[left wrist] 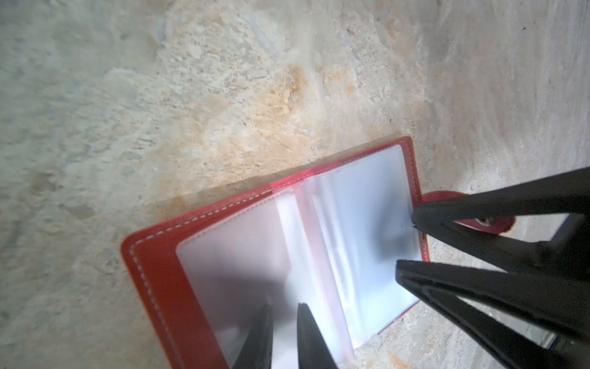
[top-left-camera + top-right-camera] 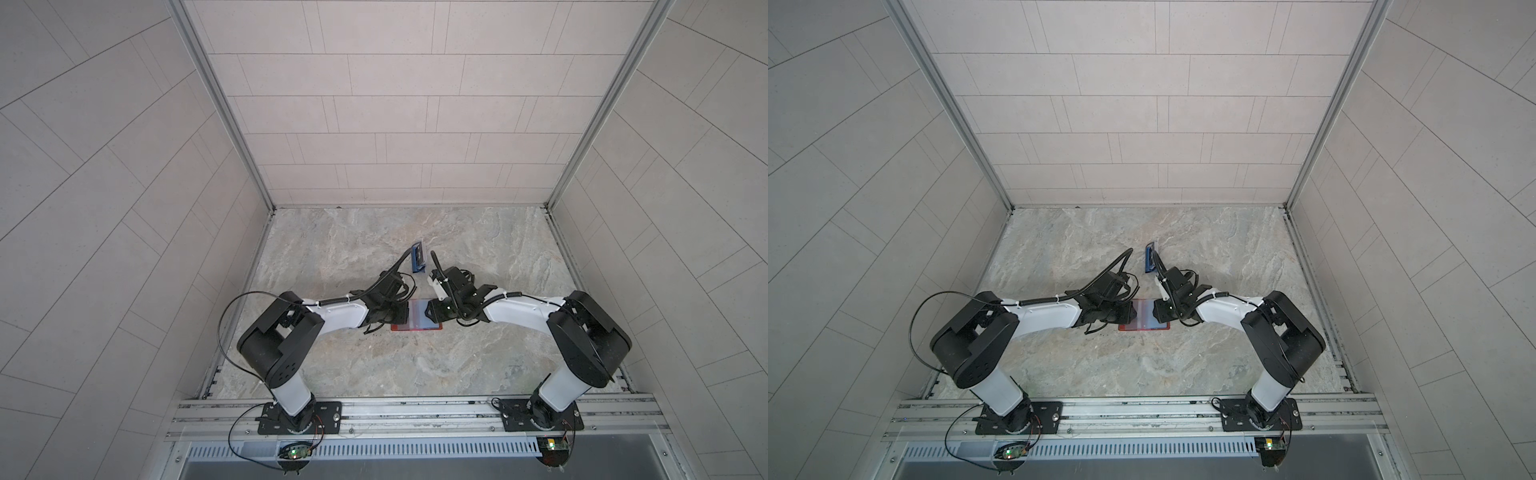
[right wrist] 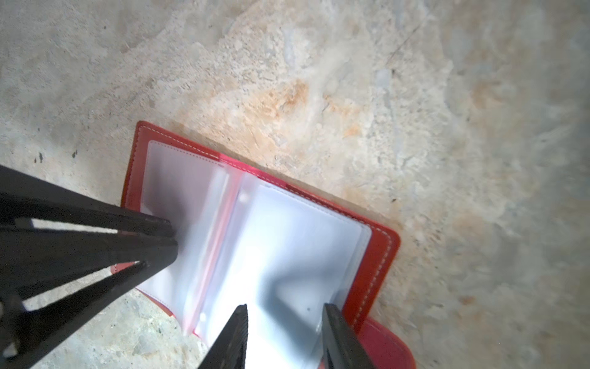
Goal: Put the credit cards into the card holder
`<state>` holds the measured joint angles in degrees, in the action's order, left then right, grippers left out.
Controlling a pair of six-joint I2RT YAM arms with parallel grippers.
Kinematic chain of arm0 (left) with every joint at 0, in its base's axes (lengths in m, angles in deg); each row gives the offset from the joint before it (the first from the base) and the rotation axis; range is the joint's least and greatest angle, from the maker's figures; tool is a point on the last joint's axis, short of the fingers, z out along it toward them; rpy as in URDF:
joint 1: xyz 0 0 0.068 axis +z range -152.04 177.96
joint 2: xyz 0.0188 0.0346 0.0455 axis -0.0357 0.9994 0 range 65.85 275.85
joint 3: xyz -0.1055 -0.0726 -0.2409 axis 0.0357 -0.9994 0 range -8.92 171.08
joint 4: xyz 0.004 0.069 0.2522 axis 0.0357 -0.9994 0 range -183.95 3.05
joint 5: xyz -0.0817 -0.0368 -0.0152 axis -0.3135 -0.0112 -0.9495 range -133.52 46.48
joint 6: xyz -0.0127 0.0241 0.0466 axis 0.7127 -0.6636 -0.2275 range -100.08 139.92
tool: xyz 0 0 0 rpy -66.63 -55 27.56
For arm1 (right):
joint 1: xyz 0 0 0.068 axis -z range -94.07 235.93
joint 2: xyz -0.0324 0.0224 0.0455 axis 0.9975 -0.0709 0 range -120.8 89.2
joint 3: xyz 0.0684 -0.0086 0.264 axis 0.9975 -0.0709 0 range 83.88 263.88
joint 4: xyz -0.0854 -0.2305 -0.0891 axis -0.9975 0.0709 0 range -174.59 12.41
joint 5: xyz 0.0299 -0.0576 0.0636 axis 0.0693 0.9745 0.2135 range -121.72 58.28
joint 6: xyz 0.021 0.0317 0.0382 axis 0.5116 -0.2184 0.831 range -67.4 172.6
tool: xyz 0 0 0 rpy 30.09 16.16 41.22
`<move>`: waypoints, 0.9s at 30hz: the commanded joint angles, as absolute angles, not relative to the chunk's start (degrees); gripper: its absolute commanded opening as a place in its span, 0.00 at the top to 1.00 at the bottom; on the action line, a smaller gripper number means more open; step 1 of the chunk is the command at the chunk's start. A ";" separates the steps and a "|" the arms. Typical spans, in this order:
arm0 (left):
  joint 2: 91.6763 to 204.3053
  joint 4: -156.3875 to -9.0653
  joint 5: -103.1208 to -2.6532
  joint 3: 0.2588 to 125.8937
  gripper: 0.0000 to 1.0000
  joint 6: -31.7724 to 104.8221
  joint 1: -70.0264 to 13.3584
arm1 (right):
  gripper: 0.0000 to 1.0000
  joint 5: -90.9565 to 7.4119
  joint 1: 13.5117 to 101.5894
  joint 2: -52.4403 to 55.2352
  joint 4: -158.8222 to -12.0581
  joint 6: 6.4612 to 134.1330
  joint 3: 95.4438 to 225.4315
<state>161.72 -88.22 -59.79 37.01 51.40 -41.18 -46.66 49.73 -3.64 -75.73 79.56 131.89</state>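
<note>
The card holder (image 2: 417, 316) is a red leather-like bifold with pale stitching along its border. It lies open and flat on the marbled tabletop (image 2: 374, 365) at the centre of both top views. The small blue stand (image 2: 417, 262) stands apart from it, a little higher in the frame. The holder's inside faces up: milky clear plastic sleeves (image 1: 367, 223) fan out from a pinkish spine, and a rounded red snap tab (image 1: 498, 222) sticks out past the edge on the right gripper's side. Spread open, its long axis runs left to right in the top views, while the spine runs up and down the frame. The left gripper (image 1: 284, 306) sits over the left-hand page with its fingers only a narrow gap apart and sleeve showing between them. Whether they pinch any plastic I cannot tell. The right gripper (image 3: 284, 306) hangs over the right-hand page with its fingers clearly spread, the tips at the sleeve's outer edge near the tab. In both top views the two grippers cover the holder's outer ends, and only its middle strip and lower red edge show.
</note>
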 commanded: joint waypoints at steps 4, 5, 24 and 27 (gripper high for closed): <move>159.12 -90.47 -63.43 41.24 0.76 51.42 -40.04 | 0.59 -45.31 49.91 2.02 -73.47 77.06 131.80; 159.14 -90.57 -64.05 42.00 0.76 51.40 -39.72 | 0.59 -45.05 50.06 2.41 -72.90 76.74 132.25; 167.88 -93.89 -70.93 58.74 0.65 51.34 -28.29 | 0.56 -54.06 63.50 -4.62 -65.57 70.37 151.50; 172.03 -93.93 -71.66 62.65 0.64 51.67 -26.83 | 0.55 -56.69 65.07 -8.27 -63.82 70.25 156.13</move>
<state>169.29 -92.49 -70.39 59.87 51.62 -27.76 -52.93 64.20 -5.67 -67.16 71.27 153.01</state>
